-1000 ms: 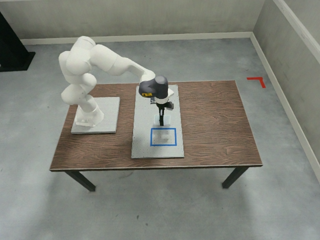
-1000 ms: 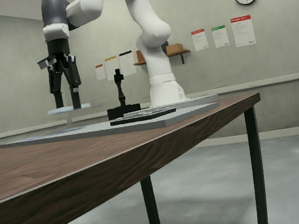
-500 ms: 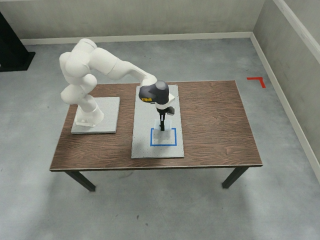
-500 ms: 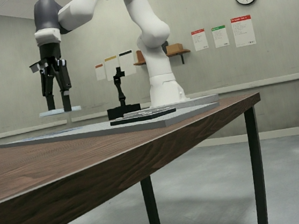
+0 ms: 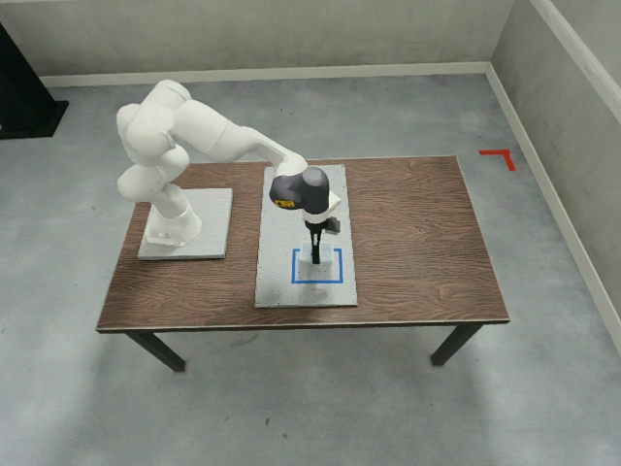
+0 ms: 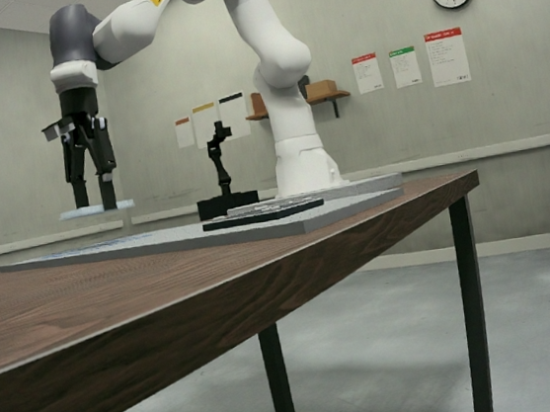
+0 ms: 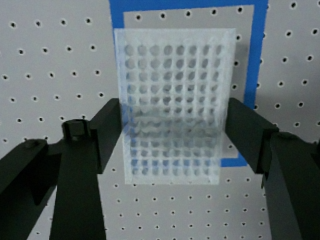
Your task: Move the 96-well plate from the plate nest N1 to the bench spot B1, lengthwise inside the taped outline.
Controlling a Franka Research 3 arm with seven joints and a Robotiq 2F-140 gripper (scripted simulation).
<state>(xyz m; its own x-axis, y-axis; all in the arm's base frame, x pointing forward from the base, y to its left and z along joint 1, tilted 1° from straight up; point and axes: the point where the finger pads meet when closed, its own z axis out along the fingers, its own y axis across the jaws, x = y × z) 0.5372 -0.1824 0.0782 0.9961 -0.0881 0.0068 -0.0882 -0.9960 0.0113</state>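
Observation:
My gripper (image 5: pixel 315 258) (image 6: pixel 94 204) (image 7: pixel 172 113) is shut on the clear 96-well plate (image 5: pixel 327 250) (image 6: pixel 122 205) (image 7: pixel 175 70), gripping it across its short width. It holds the plate level, well above the grey perforated board (image 5: pixel 280 285) (image 6: pixel 166 243) (image 7: pixel 50 60). In the wrist view the plate hangs over the blue taped outline (image 5: pixel 317 282) (image 7: pixel 260 60), its long side along the outline's length, with its near end past the tape. The black plate nest (image 6: pixel 261 215) lies empty farther along the board; the arm hides it in the top view.
The board lies on a brown wooden table (image 5: pixel 426 241) (image 6: pixel 121 293). The arm's base stands on a grey plate (image 5: pixel 212 225) at the table's left. A black stand (image 6: pixel 220 168) rises behind the nest.

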